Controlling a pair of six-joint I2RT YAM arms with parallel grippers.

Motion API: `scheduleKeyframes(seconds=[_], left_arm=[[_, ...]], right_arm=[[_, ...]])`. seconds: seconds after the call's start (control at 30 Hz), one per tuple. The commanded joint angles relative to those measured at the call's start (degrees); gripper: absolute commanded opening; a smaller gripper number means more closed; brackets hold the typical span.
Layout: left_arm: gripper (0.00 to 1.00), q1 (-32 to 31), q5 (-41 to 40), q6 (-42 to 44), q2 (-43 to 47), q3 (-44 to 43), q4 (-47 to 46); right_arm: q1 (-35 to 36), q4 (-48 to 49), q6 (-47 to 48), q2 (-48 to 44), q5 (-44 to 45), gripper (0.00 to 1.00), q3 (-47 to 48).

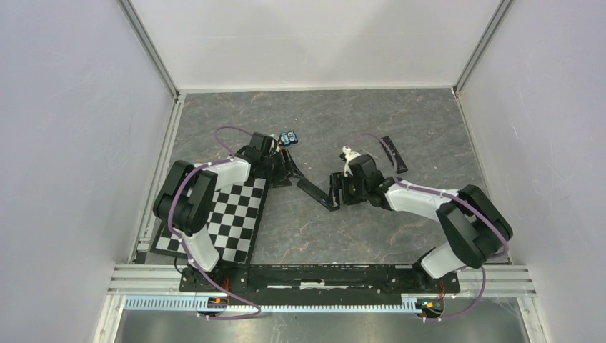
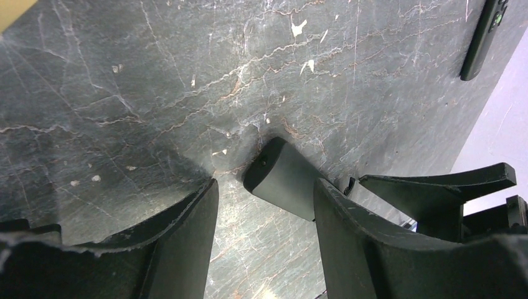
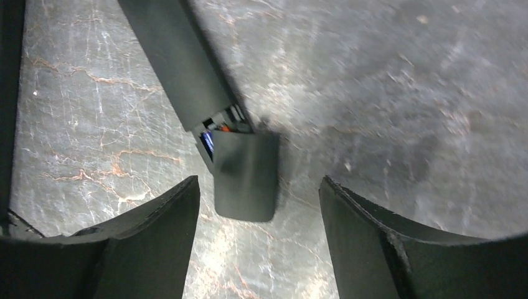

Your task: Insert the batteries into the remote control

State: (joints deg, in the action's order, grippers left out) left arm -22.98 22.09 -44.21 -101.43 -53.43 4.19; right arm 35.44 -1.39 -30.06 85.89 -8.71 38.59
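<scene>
Right gripper [image 3: 258, 182] hangs wide open over a loose cover [image 3: 244, 193] at the near-right end of the remote [image 3: 177, 62]. Blue and orange batteries [image 3: 215, 134] peek from its bay. Left gripper [image 2: 264, 184], jaws partly apart, straddles the far-left end.

Twin robot arms: the left arm [image 1: 204, 246] and right arm [image 1: 418, 200] pair white shells with black joints, looping purple cables [image 1: 230, 129] trailing from each; the left gripper [image 2: 264, 184] ends in curved matte-black fingers [image 2: 187, 249].
</scene>
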Motion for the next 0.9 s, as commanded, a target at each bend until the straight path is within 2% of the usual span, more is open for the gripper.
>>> scheduleKeyframes(seconds=[0.0,0.2,0.57,0.77,0.87], left_arm=[[0.65,-0.2,-2.5,3.0,1.5,-0.4,0.8],[0.65,-0.1,-2.9,3.2,1.8,-0.5,1.3],[0.65,-0.1,-3.1,3.6,1.6,-0.8,1.7],[0.65,-0.2,-3.3,3.6,1.5,-0.8,2.0],[0.65,-0.2,-3.5,3.6,1.5,-0.8,2.1]], right_arm=[[3.7,-4.4,8.3,5.3,3.5,0.75,6.0],[7.3,-9.1,11.3,9.1,10.7,0.7,10.7],[10.8,-11.2,15.9,10.5,16.0,0.49,12.7],[12.0,-10.8,19.1,10.3,16.7,0.48,13.5],[12.1,-10.1,20.0,10.0,16.1,0.55,13.2]])
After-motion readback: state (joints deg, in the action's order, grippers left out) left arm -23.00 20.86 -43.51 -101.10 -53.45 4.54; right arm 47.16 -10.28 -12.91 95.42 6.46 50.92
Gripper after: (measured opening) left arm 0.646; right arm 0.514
